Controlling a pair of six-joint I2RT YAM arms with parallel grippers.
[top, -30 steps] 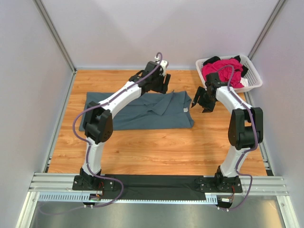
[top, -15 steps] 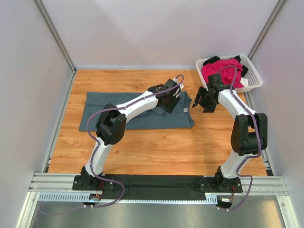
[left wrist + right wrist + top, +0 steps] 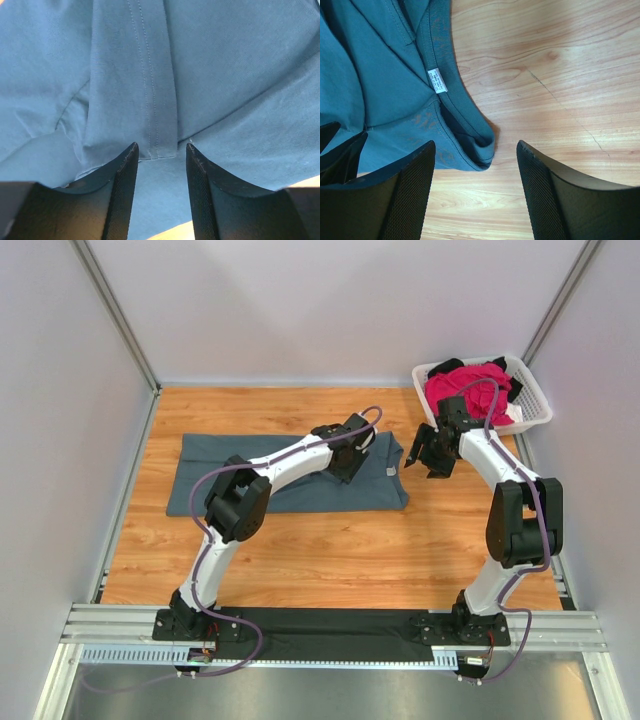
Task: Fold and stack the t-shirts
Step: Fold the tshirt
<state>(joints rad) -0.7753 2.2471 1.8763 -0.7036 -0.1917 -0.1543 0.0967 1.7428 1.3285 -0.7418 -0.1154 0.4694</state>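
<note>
The slate blue-grey t-shirt [image 3: 290, 478] lies spread flat across the middle of the table. My left gripper [image 3: 352, 455] is open, low over its right part. In the left wrist view the shirt [image 3: 225, 75] fills the frame, and a double-stitched hem band [image 3: 150, 100] ends between the tips of the left gripper [image 3: 160, 152]. My right gripper [image 3: 428, 455] is open just right of the shirt. In the right wrist view the right gripper [image 3: 476, 150] stands over bare wood beside the collar [image 3: 470, 131] and the white neck label [image 3: 438, 80]. Magenta-pink [image 3: 465, 385] and black [image 3: 497, 373] shirts lie in the basket.
The white slatted basket [image 3: 535, 405] stands at the back right corner against the wall. Grey walls close in the table on the left, back and right. Bare wood [image 3: 330, 550] lies between the shirt and the arm bases.
My left arm has swung from the back of the table forward and down onto the shirt's right part. The fold there is still in place. My right gripper has barely moved.
</note>
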